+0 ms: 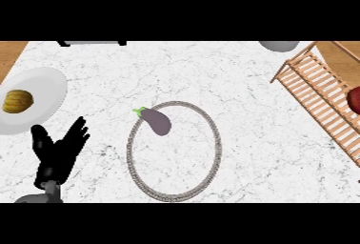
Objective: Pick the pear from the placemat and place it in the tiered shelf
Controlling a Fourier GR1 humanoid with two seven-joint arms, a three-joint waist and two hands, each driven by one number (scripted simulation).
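— Hand first: what is it doing?

— Black left hand (pixel 57 145) shows at the lower left, fingers straight and spread, pointing up the view. It holds nothing and rests over the white marbled tabletop (pixel 260 143). Its grey forearm is cut off at the lower edge. No right hand shows.

— What lies nearest it?

— Just above, a round white plate (pixel 49 81), partly cut off by the left edge, carrying a yellow-brown ribbed lump (pixel 17 101) I can't identify. To the hand's right, the round placemat with a grey braided rim (pixel 174 151).

— And the pear?

— It sits on the placemat's upper left: a small purple eggplant-shaped piece with a green stem (pixel 156 121), its stem crossing the rim.

— The shelf?

— Light wooden slatted tiered shelf (pixel 316 90) stands at the right, well apart from the placemat and cut off by the edge. A dark red object (pixel 354 99) sits on it, mostly out of view. At the top edge, a grey rounded shape (pixel 279 45) and a dark bar (pixel 91 43) are both cropped and hard to make out.
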